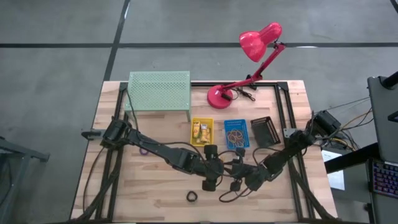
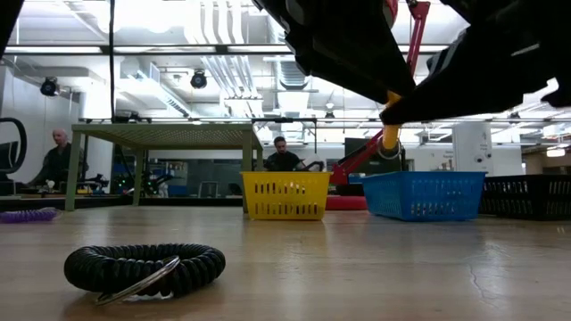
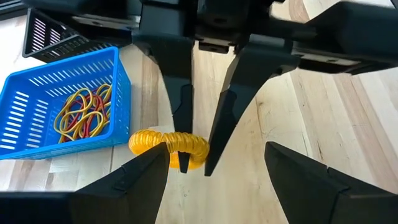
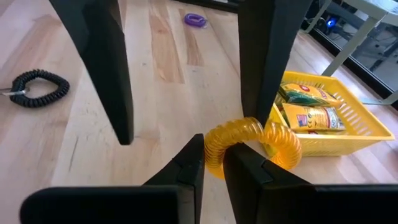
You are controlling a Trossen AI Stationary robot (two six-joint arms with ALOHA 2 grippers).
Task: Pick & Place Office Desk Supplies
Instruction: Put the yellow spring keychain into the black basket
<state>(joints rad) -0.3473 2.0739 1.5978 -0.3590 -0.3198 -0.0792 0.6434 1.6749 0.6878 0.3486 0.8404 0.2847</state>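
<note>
overhead, table-level, two close wrist views sharing yellow coil (image 3: 169, 146)

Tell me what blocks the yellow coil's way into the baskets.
Mainly the left claw: its open fingers straddle the yellow coil, which the right claw pinches well above the table, beside the yellow basket. Otherwise, nothing visible lies between the coil and that basket or the blue basket.

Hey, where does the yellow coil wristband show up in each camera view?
High view: hidden among the arms at centre.
Low view: yellow coil wristband hangs beneath the dark arms, upper right.
Left wrist: between the right hand fingers.
Right wrist: pinched, centre.
Shared landmark: blue basket, except in right wrist.
</note>
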